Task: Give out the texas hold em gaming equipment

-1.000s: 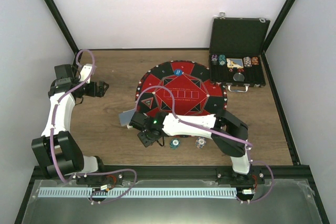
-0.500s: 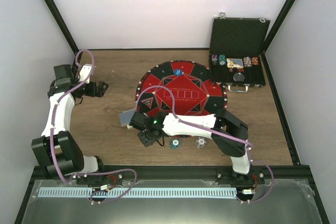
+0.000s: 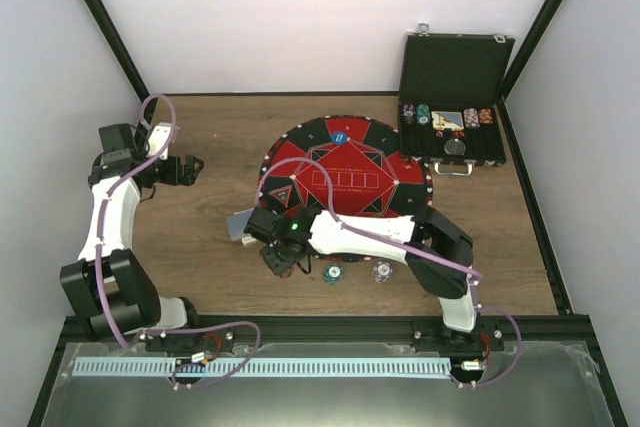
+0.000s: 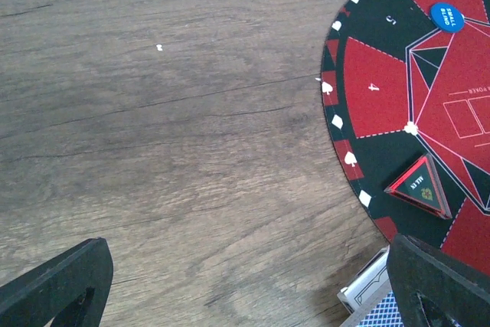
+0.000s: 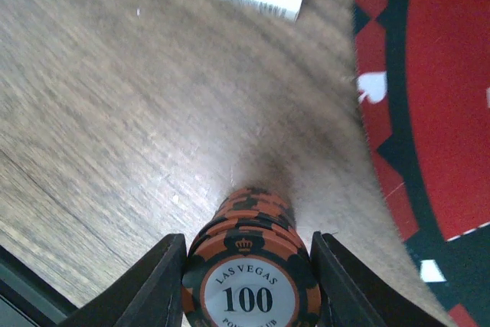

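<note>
The right gripper (image 5: 249,269) was clenched on a stack of orange chips (image 5: 253,216), one finger at each side of it. The stack stood on end beside the near left rim of the round mat (image 3: 345,162). Its long axis ran from the wrist camera down toward the wood, and its top face, marked 100, looked back up at that camera. Whether its lower end touched the tabletop, I could not tell. Just beyond it, toward the left edge of the tabletop, lay the cards (image 3: 240,222), flat. On the mat, the triangular marker (image 4: 419,186) lay near the left rim with one side facing the middle of the mat, and the blue button (image 3: 341,134) lay near the far rim. A green chip stack (image 3: 333,273) and a pale chip stack (image 3: 381,272) stood near the near edge of the tabletop. The left gripper (image 4: 245,266) hung released, fingers wide apart, over bare wood toward the left edge. The case (image 3: 455,67) stood open in the far right corner.
</note>
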`<state>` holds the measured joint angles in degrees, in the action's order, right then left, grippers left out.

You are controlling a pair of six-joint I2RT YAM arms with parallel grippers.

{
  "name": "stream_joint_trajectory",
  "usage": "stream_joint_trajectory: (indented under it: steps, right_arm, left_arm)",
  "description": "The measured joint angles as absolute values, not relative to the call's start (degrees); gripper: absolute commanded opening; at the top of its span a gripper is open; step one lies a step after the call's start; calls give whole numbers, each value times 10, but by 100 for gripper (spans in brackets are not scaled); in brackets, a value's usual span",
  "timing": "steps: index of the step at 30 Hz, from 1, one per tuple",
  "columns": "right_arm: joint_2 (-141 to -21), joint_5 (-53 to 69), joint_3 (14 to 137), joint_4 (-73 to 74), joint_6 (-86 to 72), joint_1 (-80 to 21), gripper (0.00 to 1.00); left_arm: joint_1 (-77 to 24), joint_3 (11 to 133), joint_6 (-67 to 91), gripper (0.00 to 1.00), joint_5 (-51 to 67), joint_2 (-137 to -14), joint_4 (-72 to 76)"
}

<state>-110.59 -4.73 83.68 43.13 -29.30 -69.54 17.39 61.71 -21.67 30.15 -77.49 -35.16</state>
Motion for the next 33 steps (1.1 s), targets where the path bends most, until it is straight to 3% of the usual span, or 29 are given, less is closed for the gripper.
stream_joint_trajectory:
  steps: [12, 19, 33]
  right_arm:
    - [-1102, -63, 917, 444, -238, -567, 3]
    - [-1175, -69, 973, 428, -201, -496, 3]
    - [-1268, -30, 987, 409, -186, -479, 3]
  left_arm:
    - [181, 617, -217, 100, 311, -775, -355]
    - [181, 618, -218, 100, 314, -775, -359]
    - [185, 625, -227, 100, 318, -775, -366]
